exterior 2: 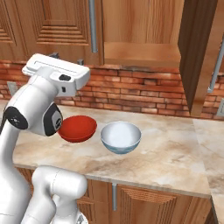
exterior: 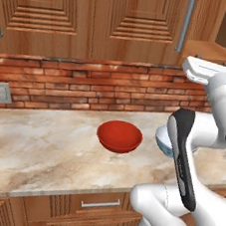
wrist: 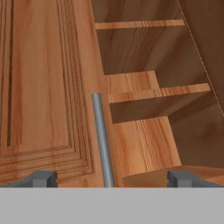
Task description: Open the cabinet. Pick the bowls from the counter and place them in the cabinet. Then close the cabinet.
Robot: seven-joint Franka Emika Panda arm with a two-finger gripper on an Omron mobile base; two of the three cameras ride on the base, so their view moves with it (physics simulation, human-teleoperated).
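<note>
The cabinet (exterior 2: pixel 140 26) hangs above the counter (exterior 2: pixel 170 153). Its right door (exterior 2: pixel 197 52) is swung open, showing bare wooden shelves (wrist: pixel 148 92). Its left door (wrist: pixel 43 87) is shut, with a long silver bar handle (wrist: pixel 101 140). My gripper (wrist: pixel 112 179) is open and empty. It is raised in front of the cabinet (exterior: pixel 96 17), facing the left door's handle and the open inside. It (exterior 2: pixel 68 59) hovers high above the bowls. The red bowl (exterior: pixel 119 136) and the pale white-blue bowl (exterior 2: pixel 121 136) sit side by side on the counter (exterior: pixel 40 146). My arm partly hides the pale bowl (exterior: pixel 162 138) in the left base view.
A red brick backsplash (exterior: pixel 88 89) with a wall outlet (exterior: pixel 2 92) runs behind the counter. Wooden drawers with short silver handles (exterior: pixel 100 203) lie below its front edge. My own arm rises in front of the bowls.
</note>
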